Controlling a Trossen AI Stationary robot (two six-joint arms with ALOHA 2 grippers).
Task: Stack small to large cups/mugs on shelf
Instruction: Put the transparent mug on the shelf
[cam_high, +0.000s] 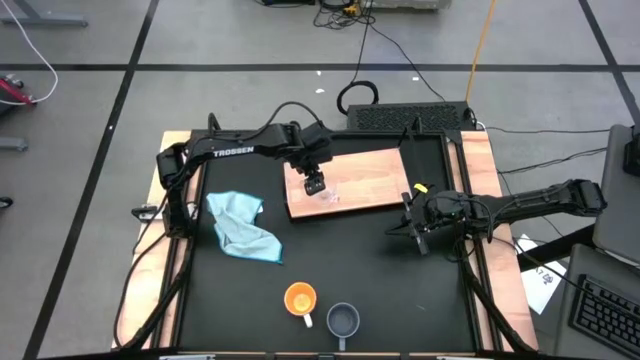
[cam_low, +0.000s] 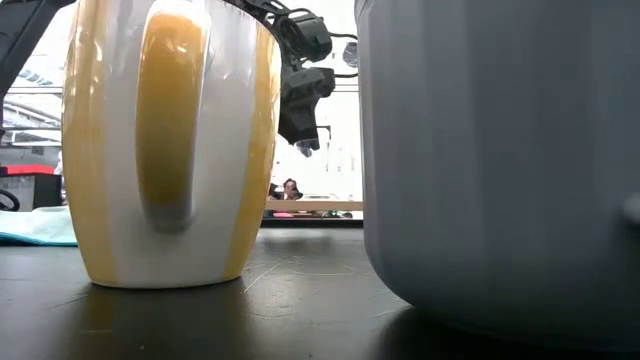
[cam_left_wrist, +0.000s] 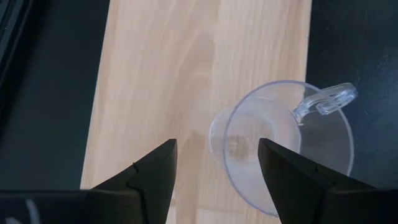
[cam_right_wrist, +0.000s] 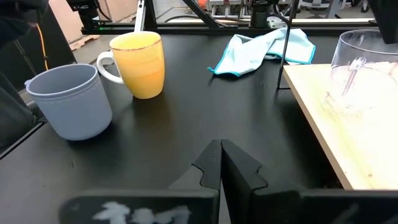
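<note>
The clear glass cup (cam_left_wrist: 283, 146) stands upright on the light-wood shelf (cam_high: 370, 175), its handle (cam_left_wrist: 326, 102) pointing away from my left gripper. My left gripper (cam_left_wrist: 217, 152) hangs open above the cup (cam_high: 330, 195), pointing steeply down; one finger is over the cup's mouth, the other over the bare board. The orange mug (cam_high: 300, 298) and the grey-blue mug (cam_high: 343, 320) stand side by side on the black table near its front edge. My right gripper (cam_right_wrist: 221, 152) waits shut at the table's right side, holding nothing.
A light blue cloth (cam_high: 240, 225) lies crumpled on the table left of the shelf. Pale wooden rails (cam_high: 485, 200) run along the table's sides. Bare black table (cam_high: 350, 250) lies between the shelf and the two mugs.
</note>
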